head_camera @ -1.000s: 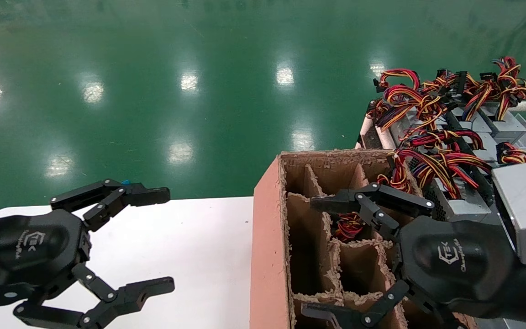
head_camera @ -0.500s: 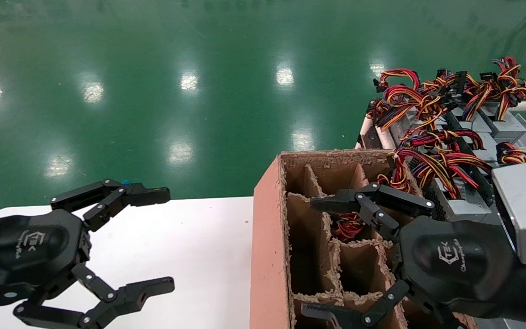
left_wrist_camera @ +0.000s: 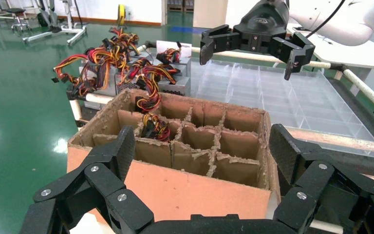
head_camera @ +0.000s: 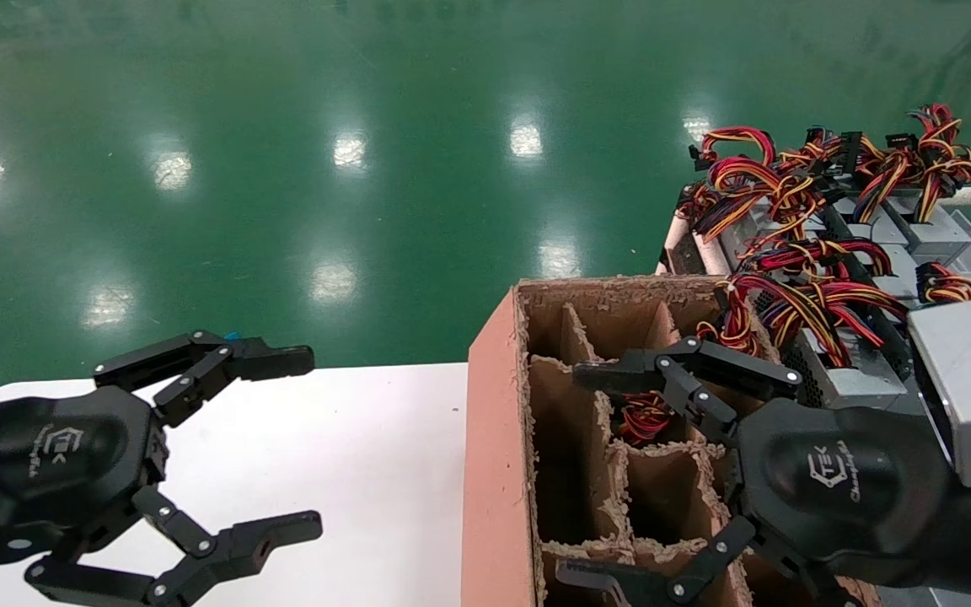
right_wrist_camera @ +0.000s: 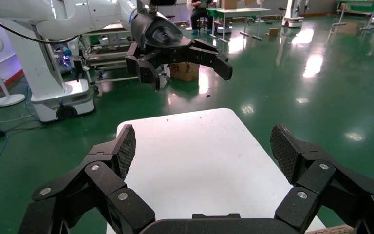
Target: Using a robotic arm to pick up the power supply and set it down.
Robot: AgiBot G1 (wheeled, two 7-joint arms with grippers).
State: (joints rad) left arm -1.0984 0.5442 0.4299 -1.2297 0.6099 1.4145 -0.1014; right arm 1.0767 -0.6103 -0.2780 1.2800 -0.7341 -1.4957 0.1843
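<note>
Right gripper: I see my right gripper (head_camera: 599,476) hovering over the brown divided carton (head_camera: 494,455), fingers spread wide, nothing between them.
Left gripper: my left gripper (head_camera: 308,445) hangs above the white tabletop (head_camera: 367,455), fingers also spread apart and empty; in the right wrist view it shows farther off (right_wrist_camera: 182,58) above the same tabletop (right_wrist_camera: 199,156).
Power supply: from the head view I make out one wire bundle (head_camera: 641,417) down in a carton cell just beside my right gripper's upper finger; the left wrist view shows that bundle (left_wrist_camera: 153,127) in a cell of the carton (left_wrist_camera: 175,180).
Other units: many silver-grey power supplies (head_camera: 839,253) with red, yellow and black wires lie stacked beyond the carton, on my right.
</note>
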